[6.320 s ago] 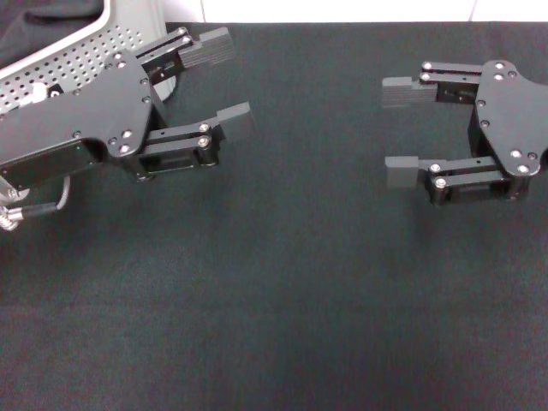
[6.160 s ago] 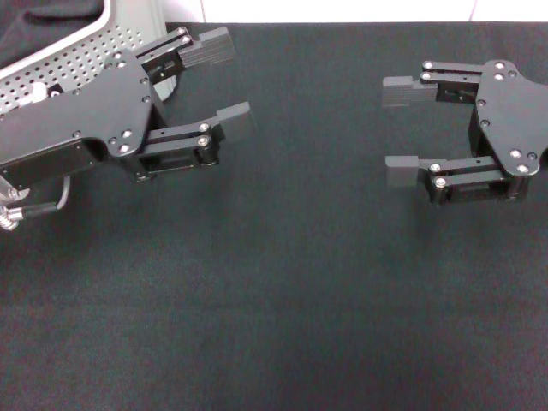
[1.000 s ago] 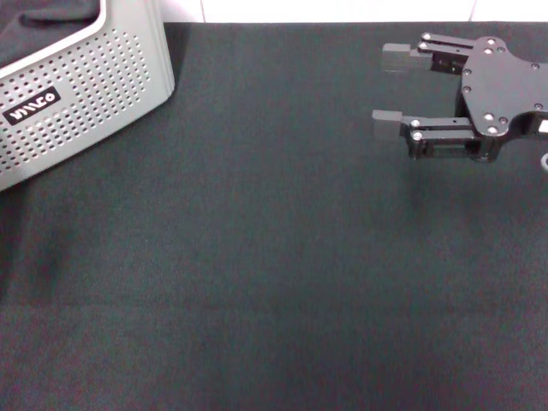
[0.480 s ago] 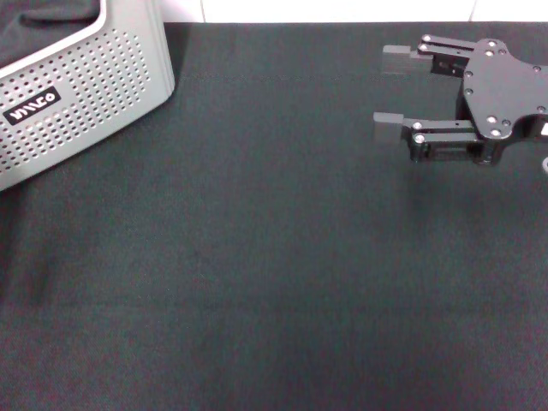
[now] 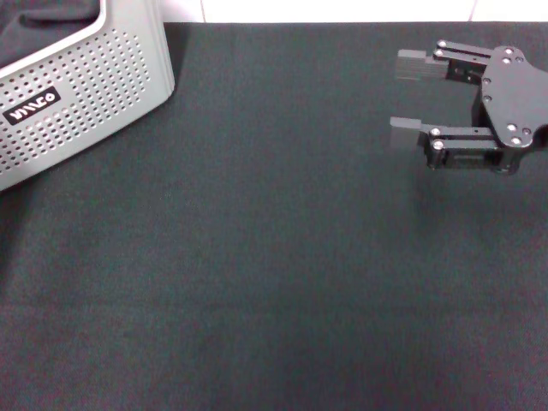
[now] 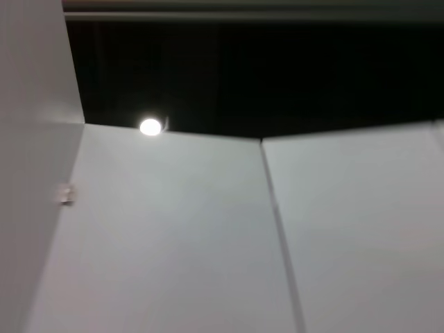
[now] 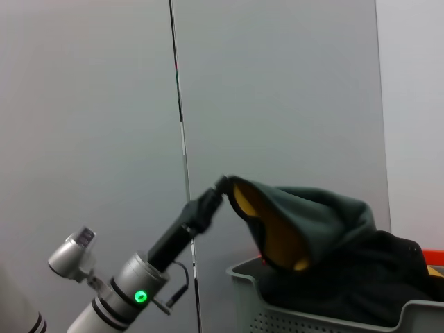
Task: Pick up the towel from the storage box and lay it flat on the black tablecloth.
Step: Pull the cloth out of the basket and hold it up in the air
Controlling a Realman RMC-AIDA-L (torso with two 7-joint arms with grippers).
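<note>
The light grey perforated storage box (image 5: 86, 94) stands at the far left corner of the black tablecloth (image 5: 257, 274). In the right wrist view the left gripper (image 7: 220, 186) is shut on an edge of the towel (image 7: 305, 222) and holds it up above the storage box (image 7: 305, 312). The towel hangs in a hood shape, grey outside and yellow-orange inside, with its lower part still in the box. My right gripper (image 5: 409, 98) hovers open and empty over the far right of the cloth. The left gripper is out of the head view.
Dark fabric (image 5: 43, 17) shows inside the box in the head view. The left wrist view shows only white wall panels (image 6: 208, 243) and a dark band. A white strip (image 5: 342, 10) runs along the far edge of the cloth.
The left arm, over the cloth beside the box six seconds ago, has left the head view. In the last half second the right gripper has shifted slightly right and nearer.
</note>
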